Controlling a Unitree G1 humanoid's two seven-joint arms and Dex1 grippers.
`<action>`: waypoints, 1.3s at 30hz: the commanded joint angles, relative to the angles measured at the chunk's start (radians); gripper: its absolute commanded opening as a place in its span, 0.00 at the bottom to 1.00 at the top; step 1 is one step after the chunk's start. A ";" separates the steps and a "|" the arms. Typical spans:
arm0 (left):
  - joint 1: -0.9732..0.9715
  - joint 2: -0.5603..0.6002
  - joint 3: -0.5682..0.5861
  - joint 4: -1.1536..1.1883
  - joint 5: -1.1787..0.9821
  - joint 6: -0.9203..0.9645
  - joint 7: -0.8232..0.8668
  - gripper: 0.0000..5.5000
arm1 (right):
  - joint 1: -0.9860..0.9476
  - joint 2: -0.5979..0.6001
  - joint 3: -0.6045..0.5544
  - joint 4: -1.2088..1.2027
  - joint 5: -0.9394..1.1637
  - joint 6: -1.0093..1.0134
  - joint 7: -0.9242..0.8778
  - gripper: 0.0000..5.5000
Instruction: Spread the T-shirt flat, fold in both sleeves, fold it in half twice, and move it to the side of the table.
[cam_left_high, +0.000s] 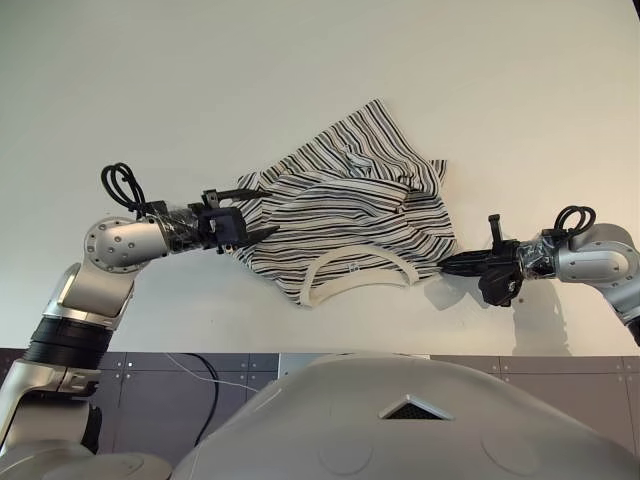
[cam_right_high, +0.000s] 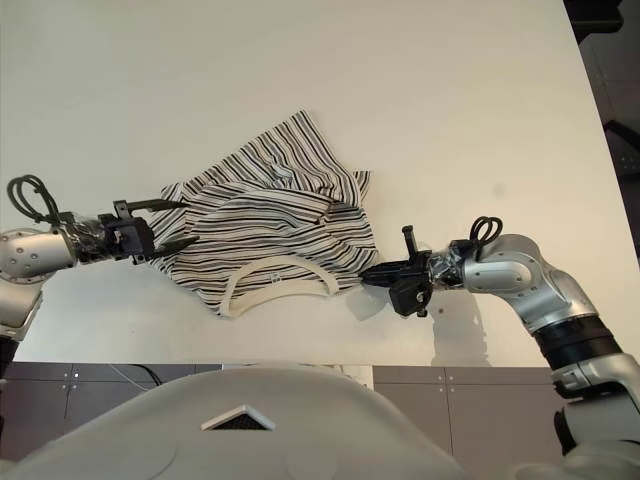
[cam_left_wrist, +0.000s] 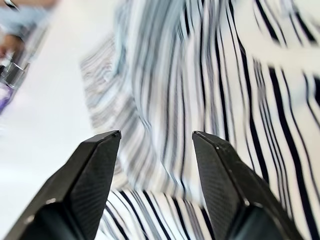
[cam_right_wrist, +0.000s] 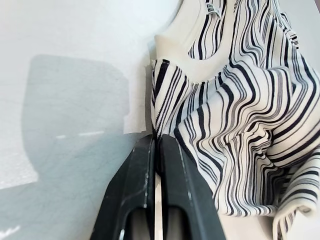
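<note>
One crumpled T-shirt on table, right jaws pinching edge.

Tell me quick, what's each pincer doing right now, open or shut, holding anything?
Left pincer: open, at the T-shirt edge, gripping nothing.
Right pincer: shut on the T-shirt's edge.

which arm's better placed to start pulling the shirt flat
Right, probably: the right gripper is shut on the shirt edge by the collar. The left gripper is open at the opposite edge, gripping nothing.
</note>
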 joint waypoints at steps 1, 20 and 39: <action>0.146 0.039 0.012 -0.177 0.010 0.044 -0.027 0.48 | 0.015 0.003 0.003 0.000 -0.038 0.018 -0.002 0.02; 0.436 0.128 0.097 -0.128 0.102 -0.061 -0.047 0.48 | 0.063 0.015 -0.002 -0.016 -0.076 0.051 -0.066 0.02; 0.337 0.054 0.130 0.086 0.195 -0.446 0.125 0.48 | 0.069 0.023 0.000 -0.010 -0.088 0.059 -0.093 0.02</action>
